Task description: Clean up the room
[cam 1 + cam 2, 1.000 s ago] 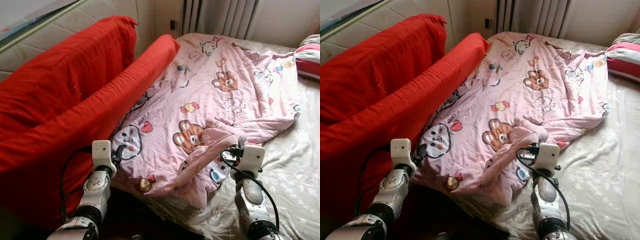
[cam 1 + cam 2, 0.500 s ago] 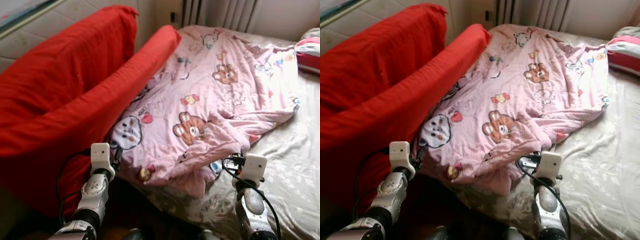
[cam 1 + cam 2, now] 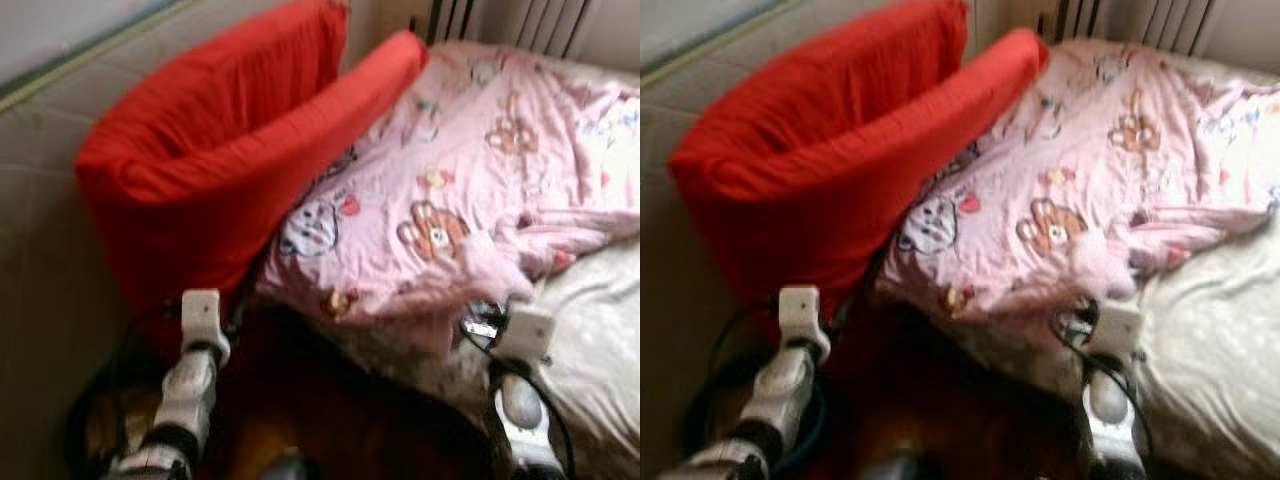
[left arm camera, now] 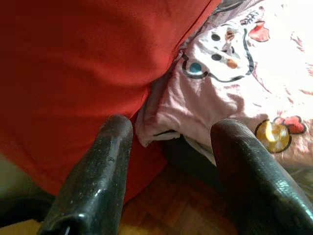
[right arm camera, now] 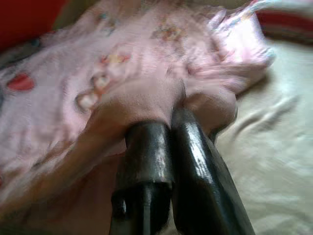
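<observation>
Straightening the pink cartoon-print cotton quilt (image 3: 470, 190) looks the step in hand: your right tool (image 5: 168, 127) pinches its near fold, your left tool (image 4: 168, 147) gapes beside its corner. Next, you should grip that corner.

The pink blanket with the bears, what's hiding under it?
Under the pink blanket a pale patterned bedsheet shows beside its edge. Whatever else lies beneath is covered. The right gripper pinches a fold of it.
</observation>
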`<state>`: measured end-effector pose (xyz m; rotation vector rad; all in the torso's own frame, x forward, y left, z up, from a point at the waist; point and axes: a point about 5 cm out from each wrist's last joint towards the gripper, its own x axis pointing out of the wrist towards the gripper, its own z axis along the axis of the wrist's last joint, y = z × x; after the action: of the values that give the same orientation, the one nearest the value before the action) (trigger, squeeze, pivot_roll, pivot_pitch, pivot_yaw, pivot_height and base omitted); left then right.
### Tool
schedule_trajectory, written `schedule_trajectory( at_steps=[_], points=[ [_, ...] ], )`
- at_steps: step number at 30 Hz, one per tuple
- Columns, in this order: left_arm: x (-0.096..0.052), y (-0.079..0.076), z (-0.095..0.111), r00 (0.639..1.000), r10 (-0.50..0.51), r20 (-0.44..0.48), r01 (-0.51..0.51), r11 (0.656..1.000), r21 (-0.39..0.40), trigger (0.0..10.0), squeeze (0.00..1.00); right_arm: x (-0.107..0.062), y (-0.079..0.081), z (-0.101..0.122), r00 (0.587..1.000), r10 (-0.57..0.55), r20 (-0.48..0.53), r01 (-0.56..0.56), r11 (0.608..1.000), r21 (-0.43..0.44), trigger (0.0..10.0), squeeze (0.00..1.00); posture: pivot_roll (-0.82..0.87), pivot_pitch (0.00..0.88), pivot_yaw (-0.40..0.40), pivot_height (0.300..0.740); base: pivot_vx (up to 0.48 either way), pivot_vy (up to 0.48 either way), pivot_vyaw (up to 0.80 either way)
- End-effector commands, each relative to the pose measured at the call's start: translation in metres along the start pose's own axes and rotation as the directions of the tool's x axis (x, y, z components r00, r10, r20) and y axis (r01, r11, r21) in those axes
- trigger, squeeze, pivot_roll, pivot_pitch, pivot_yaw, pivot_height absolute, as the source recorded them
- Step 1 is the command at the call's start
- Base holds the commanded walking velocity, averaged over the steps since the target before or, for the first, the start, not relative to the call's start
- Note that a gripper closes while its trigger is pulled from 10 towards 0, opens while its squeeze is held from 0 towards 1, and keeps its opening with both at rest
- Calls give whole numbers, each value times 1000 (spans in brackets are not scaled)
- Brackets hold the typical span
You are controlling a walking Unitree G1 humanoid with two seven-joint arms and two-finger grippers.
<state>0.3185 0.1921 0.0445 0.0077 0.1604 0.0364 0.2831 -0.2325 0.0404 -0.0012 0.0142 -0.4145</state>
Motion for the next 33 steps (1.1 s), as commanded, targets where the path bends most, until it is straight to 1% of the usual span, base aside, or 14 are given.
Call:
schedule_trajectory(
  at_steps=[1,5,6,7,9,11,12,13,14,19,20,21,25,33],
  points=[
    [-4,0,-8,1000,-3,-26,3,1000,3,10000,0,3,-18,7,994,-102,40,102,995,-8,10000,0,-99,151,61,740,-296,0,0],
    [-4,-1,-7,1000,-5,-26,5,1000,3,10000,0,4,-34,10,978,-197,63,200,979,-37,10000,0,-97,154,61,740,-294,0,0],
    [-4,-1,-7,1000,-5,-26,5,1000,3,10000,0,4,-34,10,978,-197,63,200,979,-37,10000,0,-97,154,61,740,-296,0,0],
    [-3,-1,-7,1000,-5,-25,5,1000,4,10000,0,4,-48,12,960,-270,78,274,960,-57,10000,0,-98,156,63,740,-259,0,0],
    [-3,-1,-8,999,-1,-36,2,1000,17,10000,0,3,-61,14,939,-335,84,340,938,-65,10000,0,-99,157,64,740,0,0,0],
    [-3,0,-9,999,2,-44,-1,1000,20,10000,0,-1,-84,14,889,-450,83,456,886,-78,10000,0,-103,160,64,740,0,0,0],
    [-3,0,-9,999,2,-44,-1,1000,20,10000,0,-1,-84,14,889,-450,83,456,886,-78,10000,0,-103,160,64,740,0,0,0],
    [-4,1,-10,999,4,-48,-3,1000,21,10000,0,-5,-100,14,842,-533,78,538,840,-72,10000,0,-105,162,65,740,0,0,0],
    [-4,2,-10,999,5,-50,-4,1000,22,10000,0,-9,-111,13,807,-586,73,590,804,-69,10000,0,-106,163,65,740,0,0,0],
    [-4,1,-10,999,5,-51,-3,1000,22,10000,0,-24,-134,5,706,-707,40,706,699,-108,10000,0,-108,167,69,740,0,0,0],
    [-4,1,-10,999,3,-51,-2,1000,22,10000,0,-27,-137,2,690,-724,23,721,684,-108,10000,0,-110,167,71,740,0,0,0],
    [-4,0,-10,999,1,-52,0,1000,22,10000,0,-33,-140,-6,662,-749,-27,743,661,-108,10000,0,-110,169,72,740,0,0,0],
    [-4,0,-10,999,-1,-51,2,1000,23,10000,0,-37,-139,-13,642,-763,-73,755,646,-113,10000,0,-106,170,74,740,0,0,0],
    [-3,0,-9,999,-4,-48,5,1000,25,10000,0,-39,-123,-33,672,-708,-216,695,704,-147,10000,0,-102,174,76,740,0,0,0]
  ],
)
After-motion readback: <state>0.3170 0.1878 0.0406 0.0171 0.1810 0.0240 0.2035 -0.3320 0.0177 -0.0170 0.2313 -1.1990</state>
